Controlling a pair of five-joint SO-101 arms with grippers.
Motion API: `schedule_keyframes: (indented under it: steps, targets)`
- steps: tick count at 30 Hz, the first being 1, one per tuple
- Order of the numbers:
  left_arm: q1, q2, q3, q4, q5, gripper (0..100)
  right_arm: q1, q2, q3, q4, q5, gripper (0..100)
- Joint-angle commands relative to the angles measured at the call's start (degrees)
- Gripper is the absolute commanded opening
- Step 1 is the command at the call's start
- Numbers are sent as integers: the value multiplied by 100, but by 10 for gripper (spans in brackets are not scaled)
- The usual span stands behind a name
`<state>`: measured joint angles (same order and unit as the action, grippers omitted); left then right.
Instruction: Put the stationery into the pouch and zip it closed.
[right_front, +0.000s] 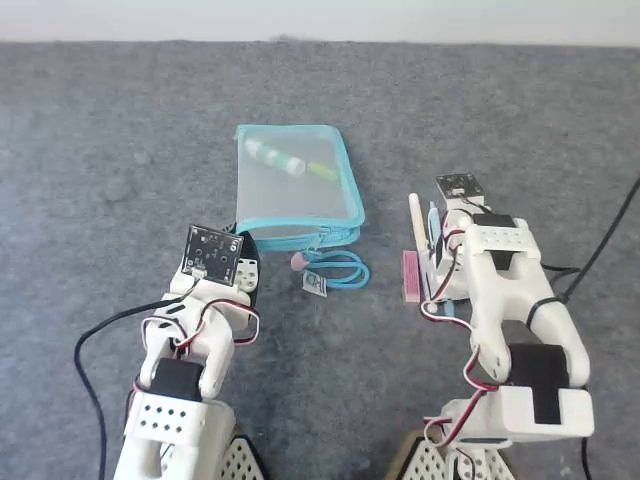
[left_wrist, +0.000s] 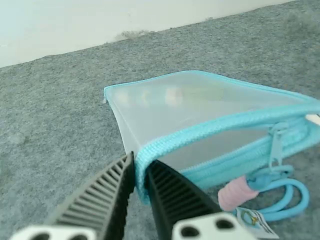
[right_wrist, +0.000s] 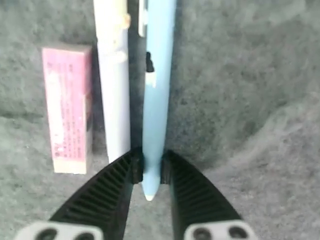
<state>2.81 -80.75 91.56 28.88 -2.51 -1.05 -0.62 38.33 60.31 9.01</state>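
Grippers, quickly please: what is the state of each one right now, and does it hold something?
Left gripper: jaws shut on the zip edge of the pouch.
Right gripper: jaws shut on the blue pen.

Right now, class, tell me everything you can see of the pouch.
The pouch is a flat, frosted see-through plastic case edged in turquoise fabric, lying on the grey felt table. Its zip runs along the side nearest the arms and looks open, the top edge lifted. The left gripper is shut on that edge's corner. A blue cord loop with a pink bead and small tag lies at the zip pull. Something white and green shows faintly inside.
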Motion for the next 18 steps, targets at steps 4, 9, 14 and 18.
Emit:
schedule_keyframes:
  steps: [4, 9, 14, 18]
  targets:
    - [9, -114, -207, -44, -53, 11, 163, -1121, -53, 593, 536, 8]
    - [9, -88, -207, -62, -44, 11, -321, -2484, -53, 1446, 923, 8]
    - [-9, -88, -207, -79, -44, 11, -1824, -3618, -53, 2422, 1081, 8]
    - [-26, -88, -207, -79, -44, 11, -2738, -4004, -176, 2914, 1116, 8]
